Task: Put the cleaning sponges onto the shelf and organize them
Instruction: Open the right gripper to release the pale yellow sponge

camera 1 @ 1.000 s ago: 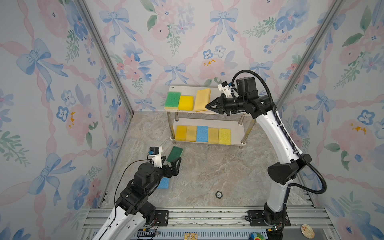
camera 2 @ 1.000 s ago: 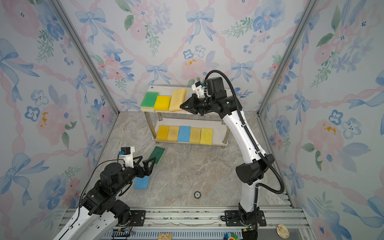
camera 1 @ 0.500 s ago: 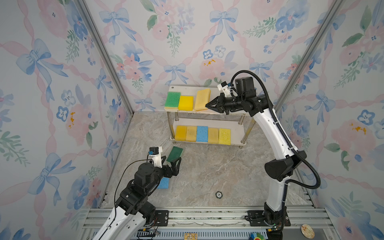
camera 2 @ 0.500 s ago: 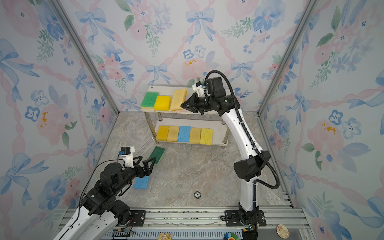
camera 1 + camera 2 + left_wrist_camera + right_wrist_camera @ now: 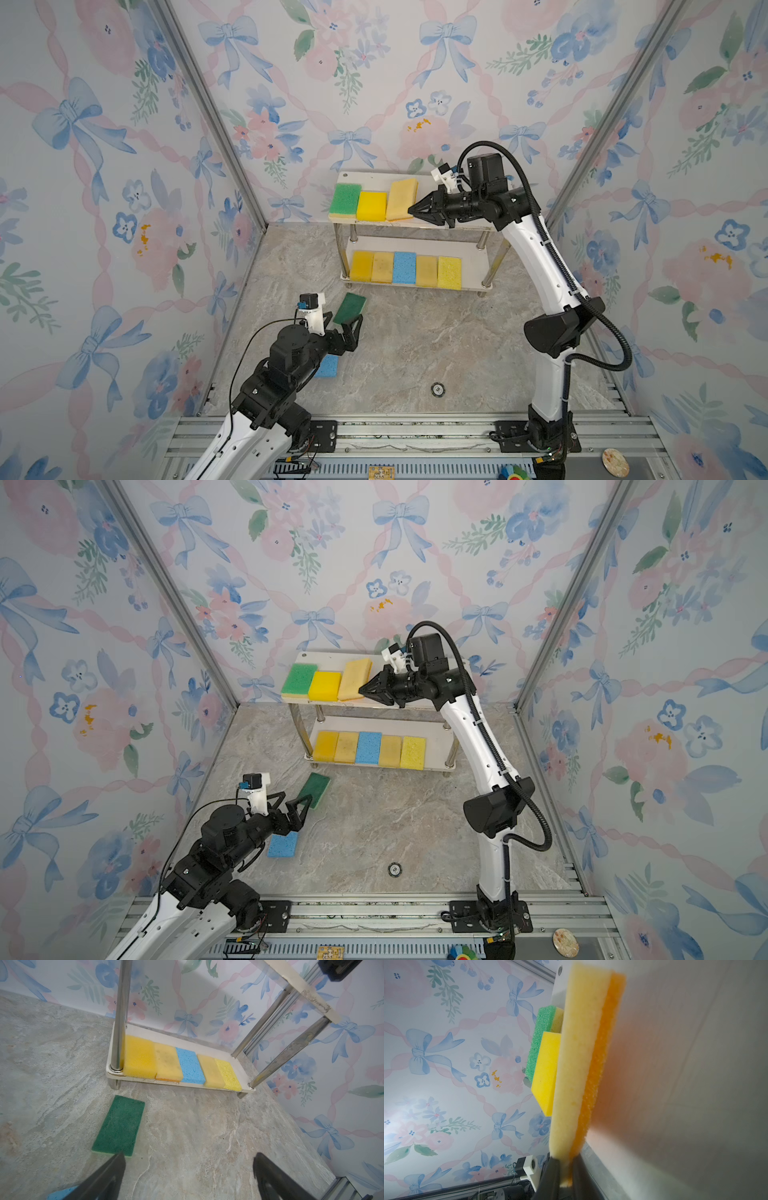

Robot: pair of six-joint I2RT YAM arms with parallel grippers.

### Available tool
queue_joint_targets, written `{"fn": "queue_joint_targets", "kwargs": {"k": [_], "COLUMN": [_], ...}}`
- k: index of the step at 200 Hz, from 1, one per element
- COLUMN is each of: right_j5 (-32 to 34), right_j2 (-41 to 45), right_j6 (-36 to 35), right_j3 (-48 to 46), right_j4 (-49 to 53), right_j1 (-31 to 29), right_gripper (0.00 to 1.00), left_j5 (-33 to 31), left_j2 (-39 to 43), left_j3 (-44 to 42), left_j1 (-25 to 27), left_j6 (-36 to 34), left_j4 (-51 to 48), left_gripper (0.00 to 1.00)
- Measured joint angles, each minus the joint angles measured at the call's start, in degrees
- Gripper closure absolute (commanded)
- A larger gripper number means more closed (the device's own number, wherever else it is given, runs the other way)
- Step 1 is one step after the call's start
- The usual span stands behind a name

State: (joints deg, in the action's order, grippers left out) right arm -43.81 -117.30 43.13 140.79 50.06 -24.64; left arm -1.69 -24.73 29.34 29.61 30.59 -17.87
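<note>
Right end effector [image 5: 412,210] pinches one end of a tan sponge [image 5: 402,198] on the top board of the shelf [image 5: 374,178]. Left end effector [image 5: 296,799] gapes wide above the desk [image 5: 395,812], beside a dark green sponge [image 5: 316,788].

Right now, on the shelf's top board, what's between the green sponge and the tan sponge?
A bright yellow sponge lies between the green sponge and tan sponge, seen in both top views.
</note>
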Motion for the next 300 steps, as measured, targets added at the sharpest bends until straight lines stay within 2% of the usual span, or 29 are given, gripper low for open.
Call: {"fn": "queue_joint_targets", "kwargs": {"k": [38, 107, 190, 300], "right_j5": [-0.37, 1.66, 4.0, 3.5], "right_j2": [-0.07, -0.63, -1.14, -3.72], "right_j6": [0.02, -2.82, -4.13, -0.11], "right_j3": [0.35, 4.42, 4.7, 5.03], "right_j4": [0.61, 6.54, 6.97, -0.11], "right_j1": [0.59, 1.05, 1.16, 0.55], "right_gripper": [0.59, 0.39, 0.36, 0.36], "left_j5": [0.0, 0.0, 0.0, 0.0], "left_j2": [-0.04, -0.13, -0.13, -0.13], "left_j3": [0.0, 0.0, 0.0, 0.0], "left_j1": [0.0, 0.0, 0.0, 0.0], "left_j6": [0.0, 0.0, 0.0, 0.0], "left_j4": [0.0, 0.0, 0.0, 0.0], "left_gripper": [0.02, 0.02, 0.02, 0.02]}}
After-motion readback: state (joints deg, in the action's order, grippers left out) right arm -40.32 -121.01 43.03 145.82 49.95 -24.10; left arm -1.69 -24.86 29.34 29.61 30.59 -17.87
